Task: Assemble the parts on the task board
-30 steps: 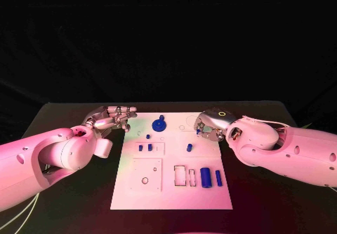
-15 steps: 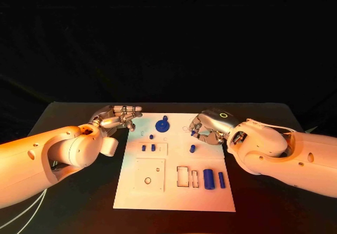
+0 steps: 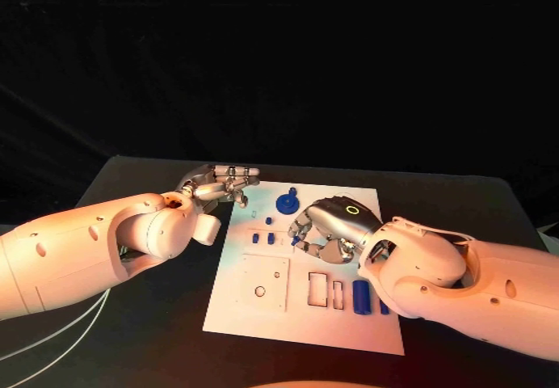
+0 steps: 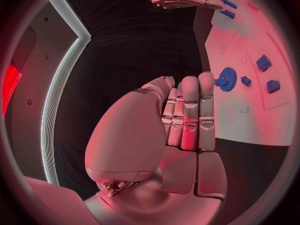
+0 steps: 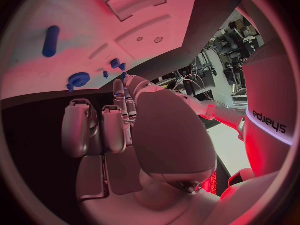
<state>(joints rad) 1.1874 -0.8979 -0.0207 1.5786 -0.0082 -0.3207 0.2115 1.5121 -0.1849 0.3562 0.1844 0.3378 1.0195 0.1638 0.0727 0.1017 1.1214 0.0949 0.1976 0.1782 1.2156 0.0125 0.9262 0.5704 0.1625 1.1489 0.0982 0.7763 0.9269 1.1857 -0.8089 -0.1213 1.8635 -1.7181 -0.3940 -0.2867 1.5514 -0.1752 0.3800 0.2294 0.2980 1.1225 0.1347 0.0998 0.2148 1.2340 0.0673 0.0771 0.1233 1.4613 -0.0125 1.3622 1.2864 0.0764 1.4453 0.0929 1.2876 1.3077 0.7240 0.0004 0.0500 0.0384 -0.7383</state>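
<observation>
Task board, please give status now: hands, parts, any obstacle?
Left hand empty, at the task board's far left corner. Right hand over board centre, grip unclear. Blue gear and parts on board. No obstacle.

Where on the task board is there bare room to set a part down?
Bare: the near strip of the task board, below the square recess. Crowded: the far end, around the gear and right hand.
</observation>
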